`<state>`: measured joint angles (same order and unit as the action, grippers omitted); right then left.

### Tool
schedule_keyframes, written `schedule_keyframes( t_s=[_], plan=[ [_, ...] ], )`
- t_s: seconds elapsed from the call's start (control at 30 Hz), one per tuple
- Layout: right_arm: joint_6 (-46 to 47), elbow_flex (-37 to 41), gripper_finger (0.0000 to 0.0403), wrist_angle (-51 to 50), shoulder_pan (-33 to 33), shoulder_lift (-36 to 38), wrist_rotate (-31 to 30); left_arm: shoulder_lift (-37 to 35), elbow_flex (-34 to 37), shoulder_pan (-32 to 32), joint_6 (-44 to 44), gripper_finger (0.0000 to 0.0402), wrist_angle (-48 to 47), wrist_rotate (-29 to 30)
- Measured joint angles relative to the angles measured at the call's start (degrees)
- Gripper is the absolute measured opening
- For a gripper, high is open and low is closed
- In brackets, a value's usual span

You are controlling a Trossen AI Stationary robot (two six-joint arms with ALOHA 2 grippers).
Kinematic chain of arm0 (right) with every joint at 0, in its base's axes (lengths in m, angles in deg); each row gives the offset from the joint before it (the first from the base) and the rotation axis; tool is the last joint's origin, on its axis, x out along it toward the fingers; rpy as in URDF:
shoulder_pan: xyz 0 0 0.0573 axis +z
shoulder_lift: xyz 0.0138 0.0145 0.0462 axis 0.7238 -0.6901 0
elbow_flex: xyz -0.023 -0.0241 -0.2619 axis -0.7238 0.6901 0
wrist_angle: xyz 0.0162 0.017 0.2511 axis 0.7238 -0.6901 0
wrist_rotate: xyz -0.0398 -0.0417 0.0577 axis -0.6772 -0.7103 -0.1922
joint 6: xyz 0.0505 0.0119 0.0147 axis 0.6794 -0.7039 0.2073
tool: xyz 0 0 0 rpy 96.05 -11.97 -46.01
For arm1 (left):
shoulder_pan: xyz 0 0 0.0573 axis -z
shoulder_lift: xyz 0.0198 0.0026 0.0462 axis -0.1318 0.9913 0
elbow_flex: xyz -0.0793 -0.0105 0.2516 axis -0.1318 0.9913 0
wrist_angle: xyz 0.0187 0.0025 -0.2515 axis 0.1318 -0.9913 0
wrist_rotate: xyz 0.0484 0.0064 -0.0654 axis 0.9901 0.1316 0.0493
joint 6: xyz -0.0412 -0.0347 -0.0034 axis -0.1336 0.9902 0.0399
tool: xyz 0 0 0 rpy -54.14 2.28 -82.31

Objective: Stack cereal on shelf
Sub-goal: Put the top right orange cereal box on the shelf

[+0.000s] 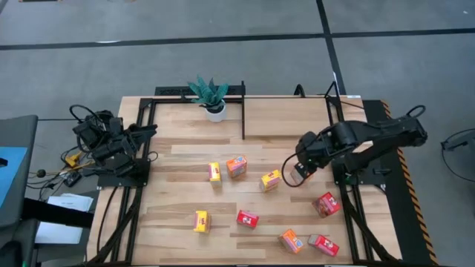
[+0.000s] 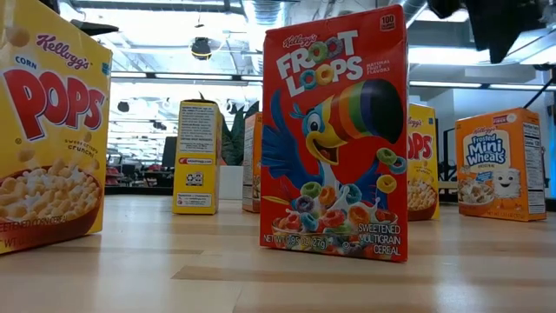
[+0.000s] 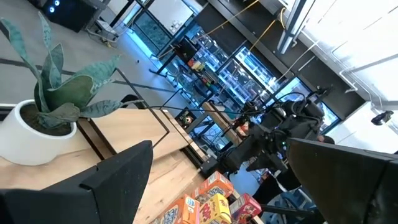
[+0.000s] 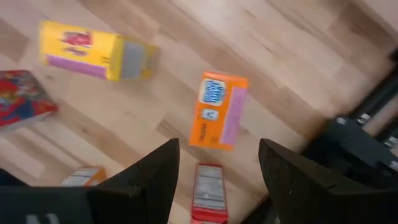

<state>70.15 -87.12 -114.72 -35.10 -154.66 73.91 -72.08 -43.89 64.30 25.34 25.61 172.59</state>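
While the right gripper [image 1: 295, 172] hangs part open just beside a yellow cereal box [image 1: 271, 180], eight boxes stand scattered mid-table, none on the shelf [image 1: 286, 115]; likely light, stiff, crushable cardboard, best pinched across narrow sides; left gripper [image 1: 148, 132] waits open at the table's left edge.

Potted plant [image 1: 212, 95] at table's [image 1: 185, 159] far edge.

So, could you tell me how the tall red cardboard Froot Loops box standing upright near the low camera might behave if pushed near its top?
The red cardboard Froot Loops box stands upright on a narrow base, so a high push would probably tip it rather than slide it. The smooth light wood table likely lets a low push slide it. Being thin cardboard, it probably dents under a hard squeeze.
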Motion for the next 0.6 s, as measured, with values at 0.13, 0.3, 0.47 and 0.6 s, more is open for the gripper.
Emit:
schedule_keyframes(
  t_s=[0.13,0.3,0.47,0.6],
  plan=[
    [0.4,3.6,0.0245,0.6,0.7,1.3,0.0,0.0,0.0,0.0,1.2,0.0359,-0.3,0.0],
    [-0.6,7.9,0.0271,2.5,2.4,1.6,5.0,0.0,0.0,0.0,4.5,0.0359,-1.8,0.0],
    [-0.7,8.1,0.0330,3.9,2.5,1.6,5.7,0.0,0.0,0.0,7.3,0.0359,-3.3,0.0],
    [-0.7,8.1,0.0368,5.5,2.5,1.5,3.8,0.0,0.0,0.0,10.5,0.0359,-6.4,0.8]
  ],
)
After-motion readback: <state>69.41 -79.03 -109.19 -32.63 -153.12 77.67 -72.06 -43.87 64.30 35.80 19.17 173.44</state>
